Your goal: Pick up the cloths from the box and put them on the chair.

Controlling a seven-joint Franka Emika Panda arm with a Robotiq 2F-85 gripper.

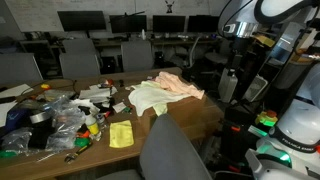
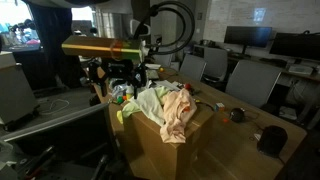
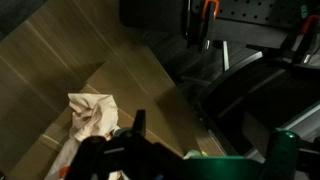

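Note:
A pale yellow-green cloth (image 1: 148, 96) and a peach cloth (image 1: 180, 85) lie heaped on the open cardboard box (image 1: 195, 118). Both exterior views show them; the peach cloth (image 2: 176, 112) hangs over the box's front (image 2: 150, 150). A grey chair (image 1: 172, 150) stands in front of the box. My gripper (image 1: 232, 84) hangs beside the box, off to its side and apart from the cloths. In the wrist view it is dark at the bottom (image 3: 205, 150), its fingers look spread with nothing between them, and a crumpled whitish cloth (image 3: 90, 115) lies on cardboard to the left.
A wooden table (image 1: 120, 150) holds clutter: plastic bags (image 1: 50, 120), a small yellow cloth (image 1: 121, 134), small items. Office chairs (image 1: 80, 62) and monitors (image 1: 82, 19) stand behind. A dark stand with green lights (image 1: 265, 122) is by the robot base.

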